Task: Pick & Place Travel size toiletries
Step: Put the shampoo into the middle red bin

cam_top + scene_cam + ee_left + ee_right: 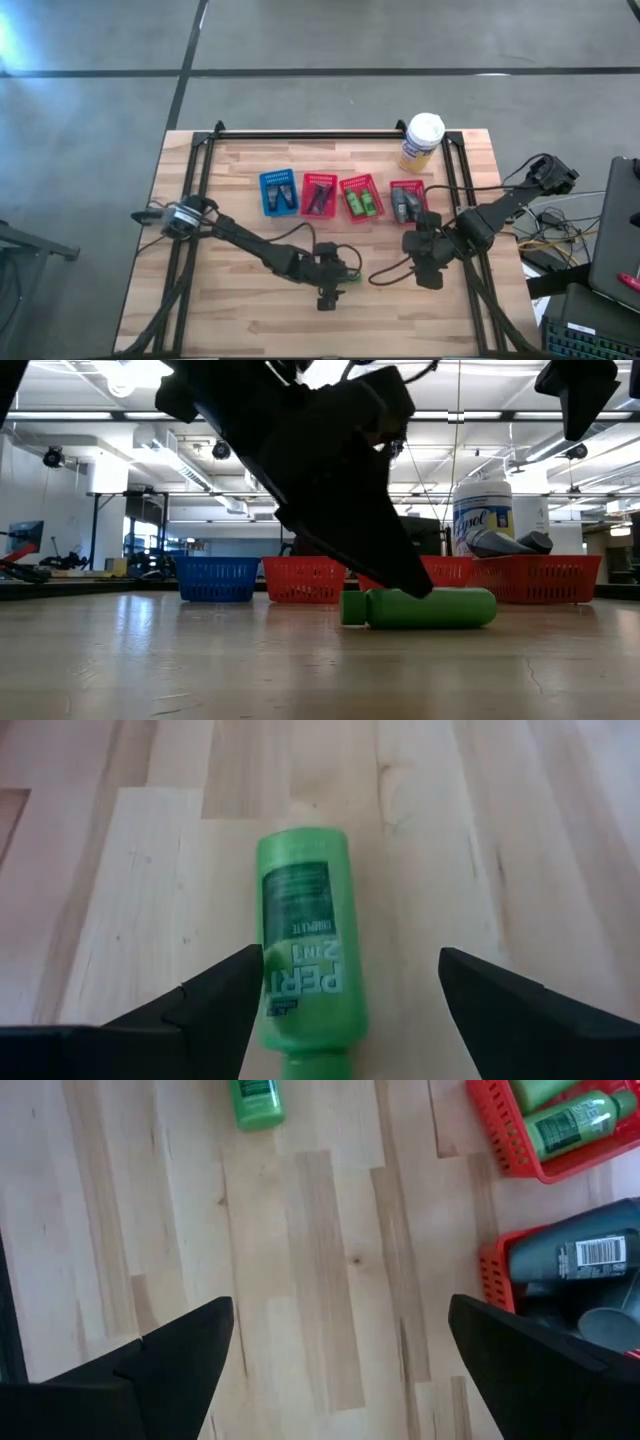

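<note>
Your left gripper (327, 297) sits low over the front middle of the wooden table (230, 320), fingers spread apart with nothing clamped; the left wrist view shows a green bottle (300, 945) lying flat on the wood between the two fingers (215, 1000), one finger edge right beside it, though you can't quite tell if it touches. The same bottle (420, 608) lies on its side in the low view, cap end pointing left, gripper body right above it. Your right gripper (428, 278) hovers near the right side of the table, just in front of the rightmost red basket (406, 202), fingers also wide apart and empty. That basket holds dark grey tubes (575, 1260). The next red basket (361, 196) holds more green bottles (570, 1120). Another red basket (319, 194) holds dark sticks, probably the razors, hard to say from above. The blue basket (278, 191) is at the left end of the row, with small dark items inside. A yellow canister (421, 142) with white lid stands behind the baskets at the back right.
</note>
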`<state>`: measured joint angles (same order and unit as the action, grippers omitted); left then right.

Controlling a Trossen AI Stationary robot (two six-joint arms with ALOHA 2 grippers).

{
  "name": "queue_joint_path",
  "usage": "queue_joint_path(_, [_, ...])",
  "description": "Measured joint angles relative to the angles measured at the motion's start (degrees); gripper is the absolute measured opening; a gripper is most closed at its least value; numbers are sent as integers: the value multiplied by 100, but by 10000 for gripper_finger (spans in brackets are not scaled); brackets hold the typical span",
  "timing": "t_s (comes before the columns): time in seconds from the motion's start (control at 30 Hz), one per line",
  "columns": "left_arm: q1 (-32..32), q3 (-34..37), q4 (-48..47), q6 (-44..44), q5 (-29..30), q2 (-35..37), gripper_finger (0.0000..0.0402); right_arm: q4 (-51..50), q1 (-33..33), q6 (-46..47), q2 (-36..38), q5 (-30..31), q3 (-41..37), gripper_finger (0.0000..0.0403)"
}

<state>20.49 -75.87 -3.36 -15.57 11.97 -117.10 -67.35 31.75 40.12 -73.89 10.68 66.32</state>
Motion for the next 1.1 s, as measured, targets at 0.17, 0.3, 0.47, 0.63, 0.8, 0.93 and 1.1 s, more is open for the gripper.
queue_joint_path(0.17, [-35, -105, -608, -144, 9, -19, 303, 0, 0, -11, 0, 4, 0, 368])
queue_joint_path(0.3, [-111, -41, -614, -399, -59, -19, 303, 4, 0, -17, 0, 126, -3, 368])
queue_joint_path(0.47, [-239, -33, -496, -925, -287, -19, 303, 6, 0, -2, 0, 151, -9, 368])
queue_joint_path(0.63, [-291, -18, -182, -1191, -605, -72, 303, 8, 0, -2, 0, 155, -9, 368])
queue_joint_path(0.8, [-286, -12, -116, -1059, -592, -177, 303, 8, 0, -2, 0, 197, -16, 368])
queue_joint_path(0.93, [-302, -12, -116, -1019, -571, -177, 303, 8, 0, -2, 0, 197, -20, 368])
queue_joint_path(1.1, [-315, -3, -124, -699, -588, -183, 286, 8, -2, 3, 0, 198, -22, 368])
